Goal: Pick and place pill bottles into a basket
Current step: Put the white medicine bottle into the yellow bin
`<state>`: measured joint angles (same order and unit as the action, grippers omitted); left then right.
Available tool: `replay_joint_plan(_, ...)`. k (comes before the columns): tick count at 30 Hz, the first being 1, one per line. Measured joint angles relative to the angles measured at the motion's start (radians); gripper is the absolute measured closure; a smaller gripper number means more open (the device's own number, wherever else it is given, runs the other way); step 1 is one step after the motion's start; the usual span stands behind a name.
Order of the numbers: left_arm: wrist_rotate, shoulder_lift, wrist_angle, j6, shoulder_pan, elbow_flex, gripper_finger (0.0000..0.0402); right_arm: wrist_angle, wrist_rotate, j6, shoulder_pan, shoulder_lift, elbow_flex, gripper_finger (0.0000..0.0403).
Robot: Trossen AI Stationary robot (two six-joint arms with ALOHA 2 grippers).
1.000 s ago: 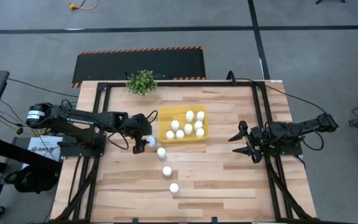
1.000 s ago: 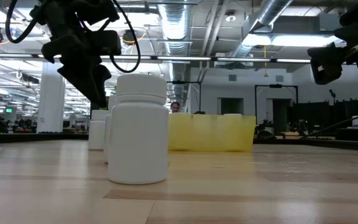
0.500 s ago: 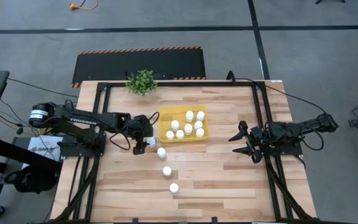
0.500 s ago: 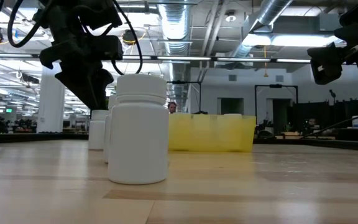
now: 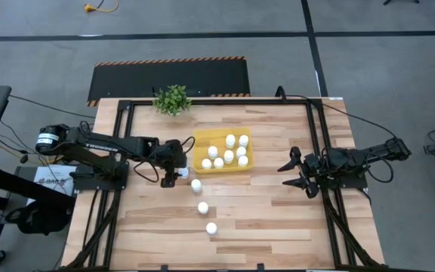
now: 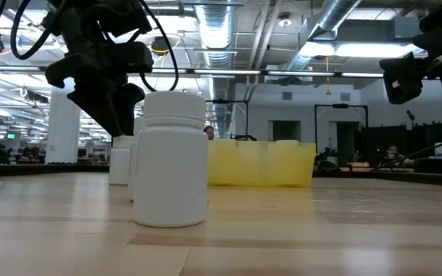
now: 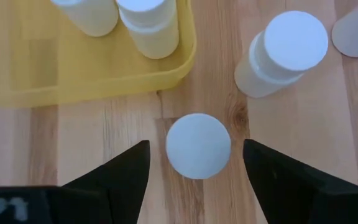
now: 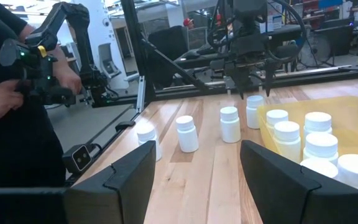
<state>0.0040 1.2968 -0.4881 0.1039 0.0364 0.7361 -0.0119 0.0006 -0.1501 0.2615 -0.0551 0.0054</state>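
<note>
The left end effector [image 5: 174, 175] hangs over the middle-left of the tabletop [image 5: 263, 204], just off the near-left corner of the basket [image 5: 223, 150]. Its fingers [image 7: 114, 180] are spread wide to either side of one upright pill bottle [image 7: 198, 145], with clear gaps on both sides, so nothing is gripped. In the high view that bottle shows for the most part beside the gripper.

Three more loose bottles stand in a rough line running from the basket's near wall toward the near edge of the tabletop: the first [image 5: 196, 185], the second [image 5: 203, 207] and the third [image 5: 211, 227], all upright and apart from one another.

The basket sits toward the far side, about midway between left and right, with eight bottles [image 5: 229, 156] standing inside it. A small green plant [image 5: 172, 99] stands at the far edge, beyond the basket's left end.

The right end effector [image 5: 299, 170] waits near the right edge of the tabletop, fingers wide apart and holding nothing. Its wrist view shows a person [image 8: 8, 106] standing past the left side.
</note>
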Motion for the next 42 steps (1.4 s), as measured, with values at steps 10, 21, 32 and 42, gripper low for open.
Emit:
replay_joint_plan(10,-0.016,0.0,-0.006,-0.001,0.0,0.0,0.0154,0.0,0.0,0.0,0.0,0.0,0.0,0.0177)
replay_joint_plan(21,-0.018,0.0,-0.012,-0.022,0.0,0.021,0.0154,0.0,0.0,0.0,0.0,0.0,0.0,0.0177)
replay_joint_plan(32,-0.001,0.074,0.013,-0.029,0.0,0.023,0.0154,0.0,0.0,0.0,0.0,-0.003,0.0,0.0177)
replay_joint_plan(42,0.006,0.11,0.025,-0.035,0.004,0.026,0.0154,0.0,0.0,0.0,0.0,-0.004,0.0,0.0177)
